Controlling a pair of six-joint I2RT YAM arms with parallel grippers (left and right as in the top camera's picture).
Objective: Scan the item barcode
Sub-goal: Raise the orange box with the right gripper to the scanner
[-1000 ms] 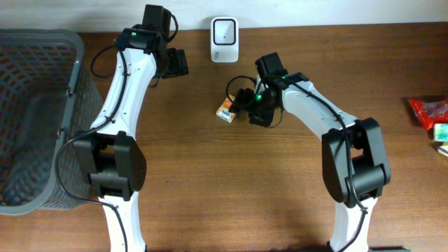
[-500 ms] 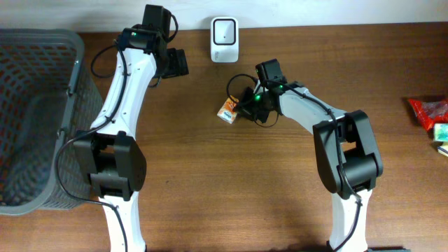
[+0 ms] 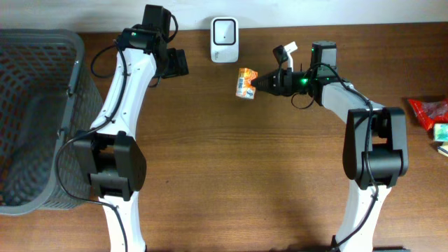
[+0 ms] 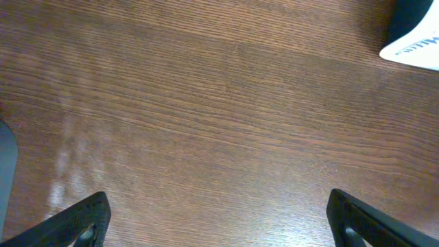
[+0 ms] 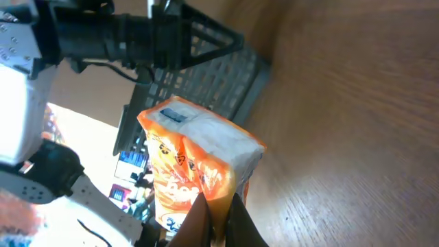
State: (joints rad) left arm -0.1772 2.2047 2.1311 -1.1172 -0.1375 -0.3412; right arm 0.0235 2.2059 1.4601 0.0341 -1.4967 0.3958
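Both fingers (image 5: 195, 226) of the right gripper (image 5: 219, 221) pinch the orange packet (image 5: 199, 161).

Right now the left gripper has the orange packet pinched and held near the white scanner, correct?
Not quite: it is the right gripper that has the orange packet pinched and held near the white scanner. The overhead view shows this. The left gripper is open over bare wood.
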